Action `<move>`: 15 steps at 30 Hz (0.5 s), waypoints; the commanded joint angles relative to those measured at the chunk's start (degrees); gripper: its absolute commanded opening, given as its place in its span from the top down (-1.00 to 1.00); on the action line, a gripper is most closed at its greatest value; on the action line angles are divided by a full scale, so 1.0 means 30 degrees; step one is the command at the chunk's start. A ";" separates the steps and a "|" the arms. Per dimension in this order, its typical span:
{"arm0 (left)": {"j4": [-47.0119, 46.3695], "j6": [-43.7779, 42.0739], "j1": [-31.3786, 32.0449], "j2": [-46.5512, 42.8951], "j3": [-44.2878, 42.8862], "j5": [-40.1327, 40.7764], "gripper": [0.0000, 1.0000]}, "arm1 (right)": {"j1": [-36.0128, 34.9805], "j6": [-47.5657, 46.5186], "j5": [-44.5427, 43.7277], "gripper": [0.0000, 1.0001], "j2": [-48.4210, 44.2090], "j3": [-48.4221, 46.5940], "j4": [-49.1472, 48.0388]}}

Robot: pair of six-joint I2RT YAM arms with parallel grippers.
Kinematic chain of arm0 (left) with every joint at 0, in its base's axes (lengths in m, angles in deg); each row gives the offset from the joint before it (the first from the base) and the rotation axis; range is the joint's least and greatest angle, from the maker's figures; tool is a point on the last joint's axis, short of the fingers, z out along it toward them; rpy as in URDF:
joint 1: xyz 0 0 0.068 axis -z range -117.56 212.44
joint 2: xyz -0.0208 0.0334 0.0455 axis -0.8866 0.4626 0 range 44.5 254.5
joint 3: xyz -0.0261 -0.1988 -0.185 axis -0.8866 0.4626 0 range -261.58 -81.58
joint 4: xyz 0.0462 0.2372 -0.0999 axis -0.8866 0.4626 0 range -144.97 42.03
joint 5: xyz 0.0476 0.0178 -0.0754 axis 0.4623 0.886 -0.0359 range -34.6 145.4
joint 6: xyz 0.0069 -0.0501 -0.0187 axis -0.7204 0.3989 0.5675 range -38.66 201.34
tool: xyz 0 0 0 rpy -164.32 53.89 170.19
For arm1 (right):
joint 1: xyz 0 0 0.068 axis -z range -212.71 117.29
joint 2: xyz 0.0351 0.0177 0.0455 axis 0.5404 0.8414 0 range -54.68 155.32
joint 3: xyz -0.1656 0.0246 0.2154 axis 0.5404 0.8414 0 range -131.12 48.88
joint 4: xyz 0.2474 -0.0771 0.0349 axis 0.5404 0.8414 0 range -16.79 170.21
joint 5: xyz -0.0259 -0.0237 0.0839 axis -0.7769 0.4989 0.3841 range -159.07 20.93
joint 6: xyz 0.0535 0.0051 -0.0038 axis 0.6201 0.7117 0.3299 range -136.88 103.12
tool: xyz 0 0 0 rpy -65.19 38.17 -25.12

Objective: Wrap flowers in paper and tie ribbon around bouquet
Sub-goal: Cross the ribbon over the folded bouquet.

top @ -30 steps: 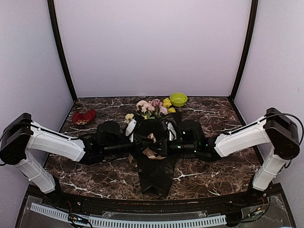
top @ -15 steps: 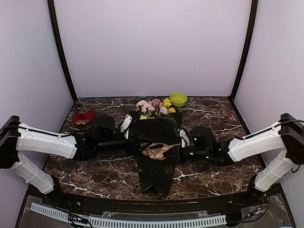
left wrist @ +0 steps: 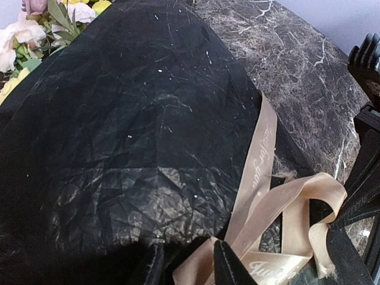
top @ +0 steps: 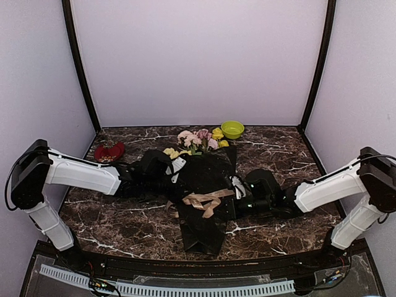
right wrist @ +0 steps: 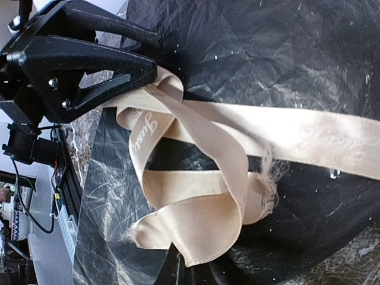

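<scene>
1. Black crinkly paper [left wrist: 130, 130], one sheet, is wrapped as a cone round the flowers [top: 197, 139]. This makes one bouquet [top: 203, 213], which lies in the middle of the marbled table [top: 281, 154] with its heads toward the far wall.
2. One bunch of flowers sticks out of the cone's far end. It has pink and yellow heads, too small to count with certainty.
3. One beige ribbon [top: 206, 199] crosses the cone near its middle. The right wrist view shows a flat band with printed script, several loose loops and two frayed ends.
4. Two grippers meet at the ribbon, one from each side.
5. The left gripper [left wrist: 189, 270] has its two fingers a little apart with a ribbon strand between them. Whether they grip the strand cannot be told.
6. The right gripper [right wrist: 193, 270] has its fingers pressed together, pinching the edge of the lowest ribbon loop.
7. One green bowl [top: 232, 129] stands at the far edge, just beside the blooms.
8. One red dish [top: 109, 151] sits far left, well apart from the bouquet.
</scene>
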 commanded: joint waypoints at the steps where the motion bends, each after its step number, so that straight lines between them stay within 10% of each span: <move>1: 0.1095 -0.1453 0.0050 0.0092 -0.0785 -0.0274 0.41 | -0.0131 -0.0560 0.0596 1.00 0.0411 -0.0301 0.0322; 15: 0.1114 -0.3185 0.0050 -0.1018 -0.0285 -0.1691 0.25 | -0.0154 -0.1800 0.0681 1.00 -0.0065 -0.1274 0.2069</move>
